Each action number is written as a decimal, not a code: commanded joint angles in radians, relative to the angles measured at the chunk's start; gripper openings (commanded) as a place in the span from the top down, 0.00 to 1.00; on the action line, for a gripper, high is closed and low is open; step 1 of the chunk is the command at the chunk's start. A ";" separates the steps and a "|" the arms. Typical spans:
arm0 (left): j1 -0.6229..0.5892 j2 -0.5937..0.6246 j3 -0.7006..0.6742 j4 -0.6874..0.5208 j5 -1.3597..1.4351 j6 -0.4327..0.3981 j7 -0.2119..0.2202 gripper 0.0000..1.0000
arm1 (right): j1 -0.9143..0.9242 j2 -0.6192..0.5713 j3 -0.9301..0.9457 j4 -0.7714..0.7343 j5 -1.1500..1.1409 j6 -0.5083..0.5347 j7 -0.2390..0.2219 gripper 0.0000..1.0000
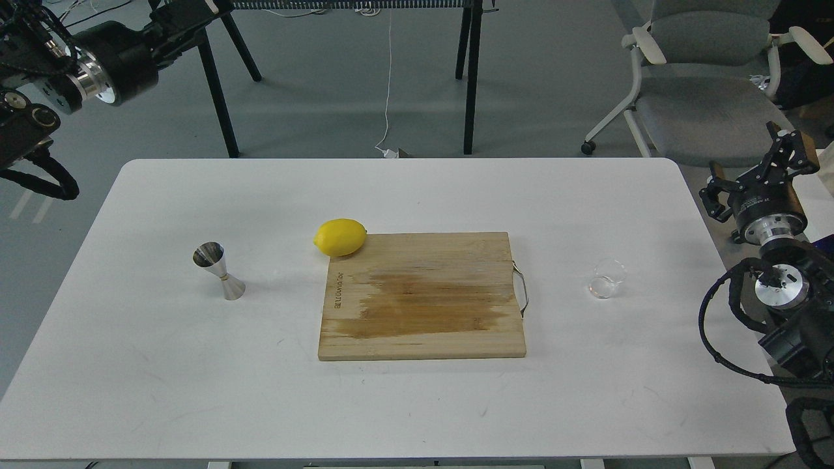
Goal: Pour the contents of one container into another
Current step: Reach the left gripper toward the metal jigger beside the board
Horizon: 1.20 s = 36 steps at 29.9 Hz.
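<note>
The small clear glass cup (608,279) stands upright on the white table (417,404), right of the cutting board. Far off at the left stands the shiny steel jigger (218,270), upright on its cone. My right gripper (752,170) hovers beyond the table's right edge, up and to the right of the cup. It is open, with nothing between its fingers. My left gripper (187,15) is high at the top left, beyond the table's far edge and well away from the jigger. It is dark against the black table legs, so its fingers cannot be told apart.
A wooden cutting board (423,296) with a metal handle lies mid-table. A yellow lemon (340,236) touches its far left corner. Beyond the table are black table legs (470,78) and a grey office chair (707,71).
</note>
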 commanded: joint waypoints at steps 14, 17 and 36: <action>0.340 0.109 -0.015 -0.070 0.201 0.413 0.000 0.01 | -0.044 -0.002 -0.003 -0.001 0.000 0.000 -0.002 0.00; 0.417 0.146 -0.014 -0.137 0.216 0.413 0.000 0.01 | -0.046 -0.002 -0.003 -0.001 0.000 0.000 -0.002 0.00; 0.751 0.169 -0.023 -0.232 0.287 0.413 0.000 0.00 | -0.066 0.000 -0.009 -0.001 -0.002 0.000 -0.002 0.00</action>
